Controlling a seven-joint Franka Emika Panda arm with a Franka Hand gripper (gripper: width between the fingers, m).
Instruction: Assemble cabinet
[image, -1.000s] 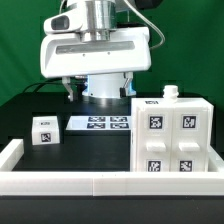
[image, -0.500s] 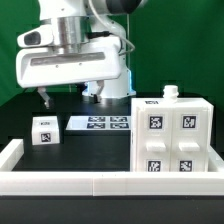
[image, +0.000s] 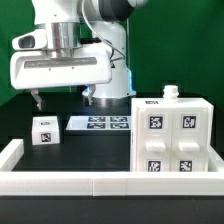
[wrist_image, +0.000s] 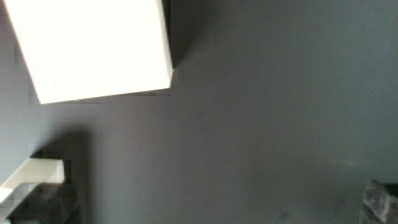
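The cabinet body (image: 172, 140), a large white box with several square tags on its front and a small knob on top, stands at the exterior view's right. A small white cabinet piece (image: 43, 130) with two tags sits at the left. My gripper (image: 63, 99) hangs above the table just behind that small piece. It is open and empty, with its fingers wide apart. In the wrist view the gripper (wrist_image: 214, 205) has only dark table between its fingertips. A plain white face (wrist_image: 98, 50) lies ahead of it; I cannot tell which piece that is.
The marker board (image: 100, 123) lies flat between the small piece and the cabinet body. A long low white border wall (image: 100, 181) runs along the front and turns back at the left (image: 12, 152). A green backdrop stands behind the arm.
The arm and gripper have moved steadily toward the exterior view's left, from above the marker board to above and behind the small piece. The parts on the table have not moved.
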